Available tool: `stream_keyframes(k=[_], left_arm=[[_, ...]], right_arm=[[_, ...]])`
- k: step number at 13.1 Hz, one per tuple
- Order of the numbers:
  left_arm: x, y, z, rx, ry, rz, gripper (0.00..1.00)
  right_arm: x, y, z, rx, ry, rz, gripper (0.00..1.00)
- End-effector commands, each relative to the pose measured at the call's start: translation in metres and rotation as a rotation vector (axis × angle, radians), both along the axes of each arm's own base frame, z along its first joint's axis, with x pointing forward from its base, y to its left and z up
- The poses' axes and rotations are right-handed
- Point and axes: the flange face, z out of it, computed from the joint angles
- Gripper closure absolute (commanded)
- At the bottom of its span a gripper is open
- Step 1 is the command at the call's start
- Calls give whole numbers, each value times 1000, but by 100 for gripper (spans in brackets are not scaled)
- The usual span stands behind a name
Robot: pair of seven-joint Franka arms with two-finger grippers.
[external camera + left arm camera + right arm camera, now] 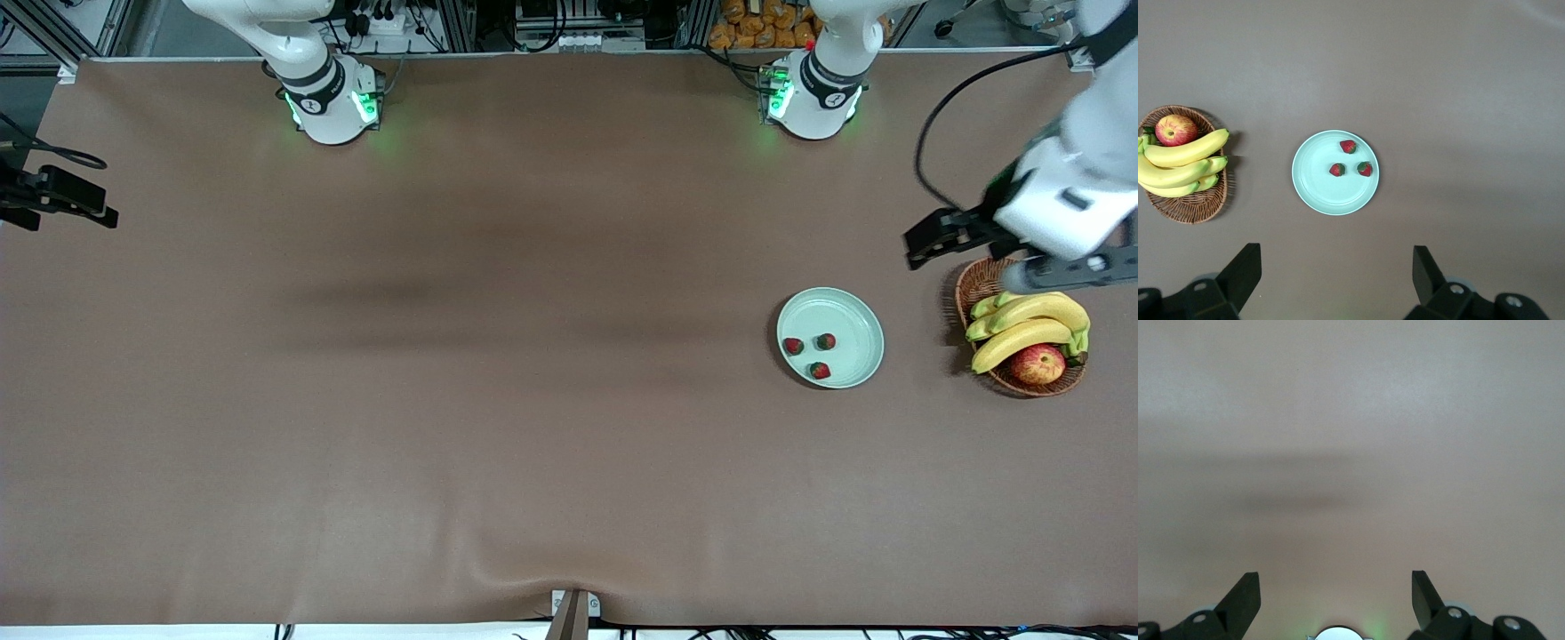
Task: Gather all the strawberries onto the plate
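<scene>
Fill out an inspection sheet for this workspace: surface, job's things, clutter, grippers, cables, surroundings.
Surface: brown table, slight ripple at the edge nearest the front camera.
Job's things: three strawberries, all in the plate.
Clutter: basket with bananas and apple, beside the plate toward the left arm's end.
Grippers: left gripper open, empty, up over the table on the bases' side of the plate; right gripper open, empty, over bare table.
Cables: black cable on the left arm.
Surroundings: frame and gear along the bases' edge.

The table point(444, 427) wears a matt brown cloth, faintly creased at its near edge. The plate point(849, 313) looks smooth, slightly glossy plastic (pale mint); the basket point(978, 280) is rough woven wicker.
</scene>
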Motion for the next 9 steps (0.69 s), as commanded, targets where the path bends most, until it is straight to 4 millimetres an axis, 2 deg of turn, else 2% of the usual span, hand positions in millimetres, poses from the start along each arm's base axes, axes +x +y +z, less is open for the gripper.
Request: stream_keyframes(k=[1, 6, 9], left_arm=[[-20, 18, 15, -14, -4, -40, 0], [-57, 42, 6, -45, 30, -32, 0], [-84, 34, 3, -37, 18, -46, 0]], right_arm=[[-2, -3, 8, 4, -7, 12, 0], [0, 0, 4, 9, -1, 17, 0], [0, 1, 3, 9, 1, 18, 0]])
